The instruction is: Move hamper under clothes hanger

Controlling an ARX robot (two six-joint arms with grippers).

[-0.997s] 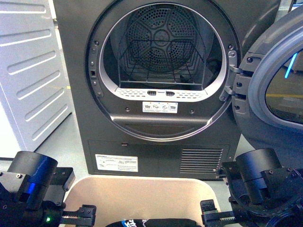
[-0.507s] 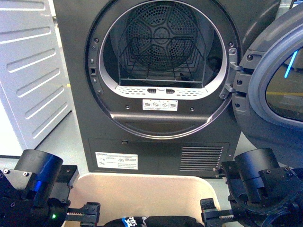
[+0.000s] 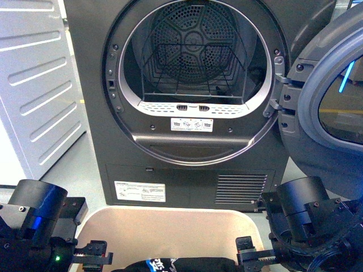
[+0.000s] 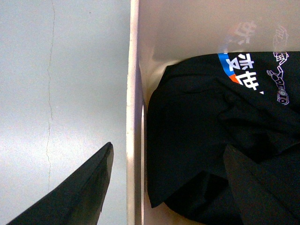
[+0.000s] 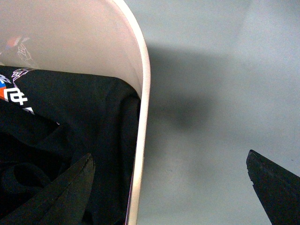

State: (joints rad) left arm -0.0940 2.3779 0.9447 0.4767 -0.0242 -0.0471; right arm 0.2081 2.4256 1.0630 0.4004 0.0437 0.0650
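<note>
The beige hamper (image 3: 164, 229) sits on the floor in front of the dryer, low in the front view, with a black printed garment (image 3: 181, 264) inside. My left gripper (image 3: 92, 254) is open at the hamper's left side. In the left wrist view it (image 4: 168, 147) straddles the hamper's rim (image 4: 134, 93), one finger (image 4: 79, 192) over the floor and the other over the garment (image 4: 197, 131). My right gripper (image 3: 252, 259) is open at the right side and straddles the rim (image 5: 143, 108) the same way (image 5: 169, 154). The clothes hanger is out of view.
The dark grey dryer (image 3: 187, 175) stands right behind the hamper, its round door (image 3: 329, 96) swung open to the right. A white ribbed cabinet (image 3: 34, 85) stands at the left. Grey floor (image 5: 220, 70) lies beside the hamper.
My left arm rose and shifted right a little, then dropped back left. The right gripper edged left. More of the black garment shows at the bottom edge. Both grippers stay open.
</note>
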